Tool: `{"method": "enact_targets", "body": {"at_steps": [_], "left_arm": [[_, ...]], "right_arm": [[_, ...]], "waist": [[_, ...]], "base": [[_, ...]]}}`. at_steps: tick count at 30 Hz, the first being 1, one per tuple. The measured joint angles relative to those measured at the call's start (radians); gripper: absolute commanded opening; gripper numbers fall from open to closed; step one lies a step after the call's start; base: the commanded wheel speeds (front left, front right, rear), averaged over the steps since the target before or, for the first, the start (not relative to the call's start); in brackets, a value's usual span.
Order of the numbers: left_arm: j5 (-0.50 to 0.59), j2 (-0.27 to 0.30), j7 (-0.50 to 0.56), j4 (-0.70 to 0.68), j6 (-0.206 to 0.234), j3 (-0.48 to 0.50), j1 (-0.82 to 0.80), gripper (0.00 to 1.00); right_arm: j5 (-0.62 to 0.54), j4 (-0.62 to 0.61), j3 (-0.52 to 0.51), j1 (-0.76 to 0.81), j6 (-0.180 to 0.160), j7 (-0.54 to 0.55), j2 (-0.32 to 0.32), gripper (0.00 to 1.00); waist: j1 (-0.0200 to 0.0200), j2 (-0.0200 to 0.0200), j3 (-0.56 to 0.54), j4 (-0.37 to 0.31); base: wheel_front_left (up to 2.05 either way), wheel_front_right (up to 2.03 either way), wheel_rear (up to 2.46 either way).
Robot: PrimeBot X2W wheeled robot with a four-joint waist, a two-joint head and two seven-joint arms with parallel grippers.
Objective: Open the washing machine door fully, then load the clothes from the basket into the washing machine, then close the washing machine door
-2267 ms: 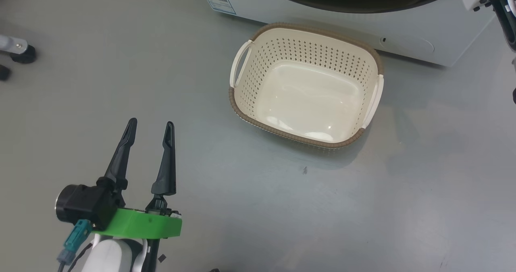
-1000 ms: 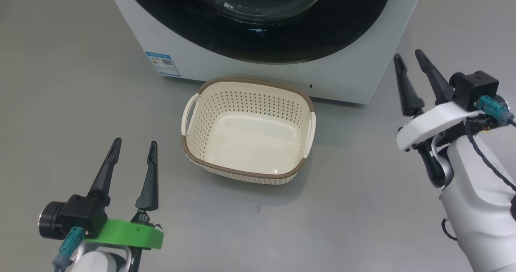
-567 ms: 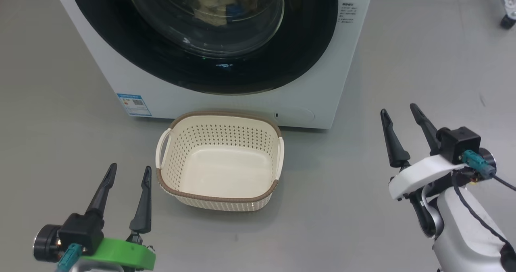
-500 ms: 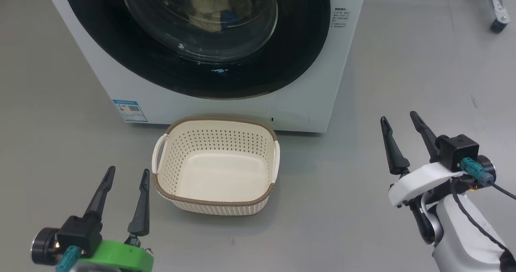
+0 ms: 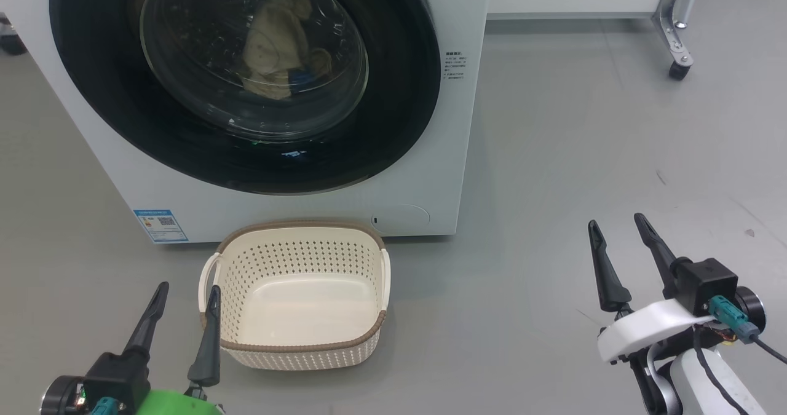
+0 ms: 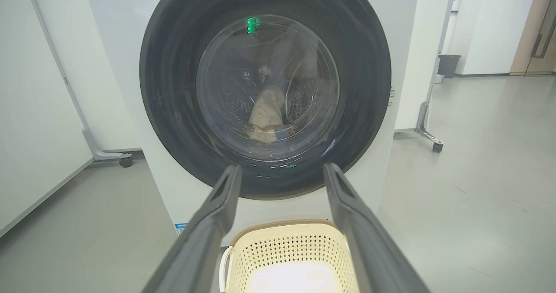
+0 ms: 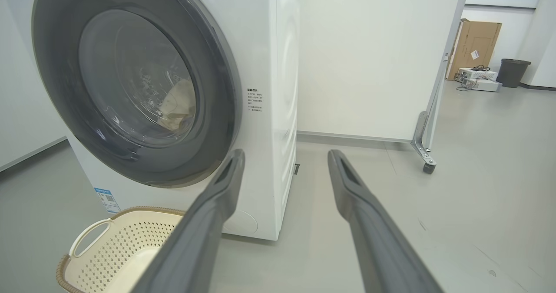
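Washing machine door (image 5: 258, 123) closed | clothes (image 5: 273, 49) inside | basket (image 5: 295, 346) on floor (image 5: 553, 157)

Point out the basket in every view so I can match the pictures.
Head view: basket low, left of centre, on the floor.
Left wrist view: basket at bottom centre.
Right wrist view: basket in the lower left corner.
Shared landmark: the washing machine door, shut, above and behind the basket in all three.

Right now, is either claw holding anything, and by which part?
Nothing is held. The left claw and right claw are both open and empty; the clothes lie behind the closed washing machine door.
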Motion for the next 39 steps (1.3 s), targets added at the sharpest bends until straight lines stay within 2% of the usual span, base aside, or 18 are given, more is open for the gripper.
{"method": "enact_targets", "body": {"at_steps": [12,39], "left_arm": [[0.000,0.000,0.016,-0.010,0.012,0.002,0.022,1.00],[0.000,0.001,0.027,-0.037,0.018,0.002,0.028,1.00]], "right_arm": [[-0.008,-0.100,-0.005,0.112,-0.035,0.000,0.005,1.00],[-0.019,-0.214,-0.004,0.203,-0.053,0.000,0.011,1.00]], "waist": [[0.0000,0.0000,-0.023,-0.025],[0.0000,0.0000,-0.032,-0.026]], "base": [[0.00,0.00,0.00],[0.00,0.00,0.00]]}}
